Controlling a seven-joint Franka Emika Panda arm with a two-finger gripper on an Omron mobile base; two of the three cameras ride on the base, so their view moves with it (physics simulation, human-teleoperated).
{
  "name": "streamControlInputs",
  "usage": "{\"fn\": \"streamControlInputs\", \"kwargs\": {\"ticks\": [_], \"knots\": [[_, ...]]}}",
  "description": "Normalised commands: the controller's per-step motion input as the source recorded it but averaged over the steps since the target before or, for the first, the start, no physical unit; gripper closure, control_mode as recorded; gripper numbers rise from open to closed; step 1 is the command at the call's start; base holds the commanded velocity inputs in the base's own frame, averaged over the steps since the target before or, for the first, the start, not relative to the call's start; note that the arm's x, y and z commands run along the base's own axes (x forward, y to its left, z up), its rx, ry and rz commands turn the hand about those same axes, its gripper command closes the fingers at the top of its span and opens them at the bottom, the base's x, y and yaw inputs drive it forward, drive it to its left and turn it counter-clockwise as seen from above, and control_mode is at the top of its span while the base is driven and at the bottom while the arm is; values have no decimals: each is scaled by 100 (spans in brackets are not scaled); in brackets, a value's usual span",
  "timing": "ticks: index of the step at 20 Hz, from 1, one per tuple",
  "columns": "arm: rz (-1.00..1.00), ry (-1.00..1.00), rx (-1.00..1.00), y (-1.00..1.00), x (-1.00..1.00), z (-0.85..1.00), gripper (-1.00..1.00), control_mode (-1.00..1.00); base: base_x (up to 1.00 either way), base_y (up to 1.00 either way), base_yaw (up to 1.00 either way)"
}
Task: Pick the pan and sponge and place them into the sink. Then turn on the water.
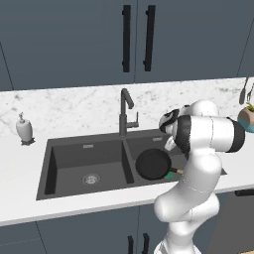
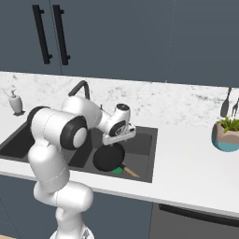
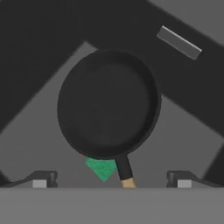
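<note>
Judging what is left: pan and sponge both lie in the sink, so I take the water as my next job.
Pan: the pan (image 3: 109, 103) lies tilted in the right basin, directly under my hand; in the left base view (image 1: 153, 164) it sits against the divider side of that basin.
Pan's long axis: its handle (image 3: 124, 170) runs from the rim toward my fingertips in the hand view, and toward the front edge of the counter in the right base view (image 2: 129, 171).
Sponge: the sponge (image 3: 102, 167) is a green corner poking out from under the pan's rim, just beside the handle; it touches the pan or lies partly beneath it.
Sink: the sink (image 1: 67, 156) has its left basin bare except for the drain (image 1: 91, 178).
My hand: my gripper (image 3: 112, 179) hangs over the pan with its jaws spread wide and nothing between them.
Faucet: the faucet (image 1: 126, 113) stands behind the divider, back and to the left of my hand, with its small lever (image 1: 136, 121) on the side facing me.
Move ahead, as I judge it: up and back toward that lever.
Views compared: the hand view gives the pan, handle and sponge; the base views give the faucet and how far my wrist stands from it.
</note>
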Motion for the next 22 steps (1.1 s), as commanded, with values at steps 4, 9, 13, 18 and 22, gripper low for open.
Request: {"fn": "streamControlInputs", "kwargs": {"ticks": [4,9,13,18,22], "knots": [[-40,1,9,24,0,20,-100,-100,0,0,0],[-47,0,13,13,0,7,-100,-100,0,0,0],[-48,4,16,0,1,0,-100,-100,0,0,0],[-41,7,14,0,0,0,-100,-100,0,0,0],[-34,4,9,0,1,0,-100,-100,0,0,0]]}}
